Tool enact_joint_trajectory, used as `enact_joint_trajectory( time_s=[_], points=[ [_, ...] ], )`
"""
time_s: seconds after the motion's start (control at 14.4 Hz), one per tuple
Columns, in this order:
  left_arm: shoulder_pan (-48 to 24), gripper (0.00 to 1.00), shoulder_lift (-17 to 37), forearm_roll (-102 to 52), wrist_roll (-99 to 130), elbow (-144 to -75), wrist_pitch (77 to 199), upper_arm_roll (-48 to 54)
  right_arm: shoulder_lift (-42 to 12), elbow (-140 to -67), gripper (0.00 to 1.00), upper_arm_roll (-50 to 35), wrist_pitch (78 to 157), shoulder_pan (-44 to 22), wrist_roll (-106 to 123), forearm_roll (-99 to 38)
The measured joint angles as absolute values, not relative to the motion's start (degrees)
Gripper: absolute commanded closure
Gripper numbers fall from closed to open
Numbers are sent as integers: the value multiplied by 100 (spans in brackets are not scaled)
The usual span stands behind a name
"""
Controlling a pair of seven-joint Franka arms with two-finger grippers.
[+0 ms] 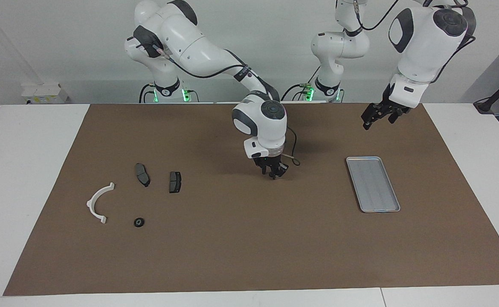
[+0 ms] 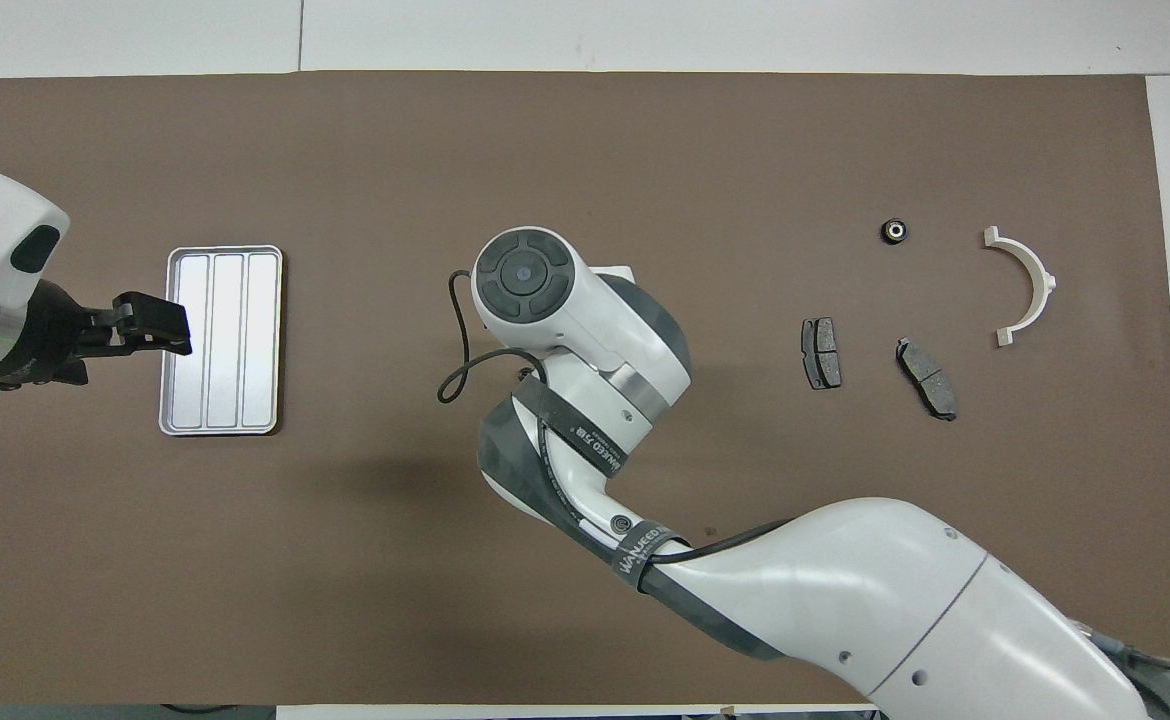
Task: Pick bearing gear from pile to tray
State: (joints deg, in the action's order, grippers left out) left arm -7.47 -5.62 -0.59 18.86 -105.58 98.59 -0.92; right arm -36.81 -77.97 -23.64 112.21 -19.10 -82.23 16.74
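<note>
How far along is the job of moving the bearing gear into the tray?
Nothing looks done: the flat silver metal tray holds no parts. The small black round bearing gear lies on the brown mat by the white half-ring bracket. The right gripper is over bare mat mid-table; the left gripper waits near the tray.

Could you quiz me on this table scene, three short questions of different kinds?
1. True or false: the tray holds a part.
2. Which part lies farthest from the robots: A) bracket, B) black round piece, C) brake pads?
3. Fill in: the right gripper hangs over the bare ____, while the left gripper waits near the tray.

Key: 1 false; 2 B; 3 mat.
</note>
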Motion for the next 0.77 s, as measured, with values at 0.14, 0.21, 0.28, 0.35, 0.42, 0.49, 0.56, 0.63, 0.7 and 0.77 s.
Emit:
enact_joint_trajectory(
  time_s=[0.14, 0.21, 0.28, 0.35, 0.42, 0.49, 0.56, 0.63, 0.7, 0.77],
  points=[
    [-875, 0, -556, -89, 2185, -10641, 10060, -84, -3421, -7432, 0, -2364, 10692, -1626, -7454, 1431],
    [-1108, 0, -526, -110, 2485, -10723, 10221, -82, -3254, -7359, 0, -2364, 10449, -1398, -6921, 1286],
    [-1405, 0, -445, -111, 2966, -10790, 10415, -70, -3094, -7333, 0, -2363, 10207, -1139, -6325, 1176],
    [-1711, 0, -304, -110, 3489, -10836, 10679, -47, -2955, -7330, 0, -2361, 9996, -865, -5679, 1118],
    [-1999, 0, -122, -109, 3899, -10855, 10948, -27, -2855, -7331, 0, -2356, 9823, -594, -5041, 1090],
    [-2274, 0, 109, -108, 4223, -10858, 11209, -10, -2797, -7332, 0, -2352, 9690, -291, -4357, 1076],
    [-2496, 0, 348, -109, 4469, -10856, 11474, -4, -2787, -7339, 0, -2346, 9653, 46, -3613, 1071],
    [-2672, 0, 562, -117, 4682, -10843, 11691, -4, -2796, -7367, 0, -2339, 9653, 371, -3006, 1071],
    [-2848, 0, 795, -126, 4911, -10789, 11831, -9, -2818, -7399, 0, -2336, 9654, 665, -2541, 1074],
    [-3056, 0, 1117, -129, 5220, -10649, 11933, -14, -2846, -7432, 0, -2334, 9654, 901, -2231, 1104]
  ],
)
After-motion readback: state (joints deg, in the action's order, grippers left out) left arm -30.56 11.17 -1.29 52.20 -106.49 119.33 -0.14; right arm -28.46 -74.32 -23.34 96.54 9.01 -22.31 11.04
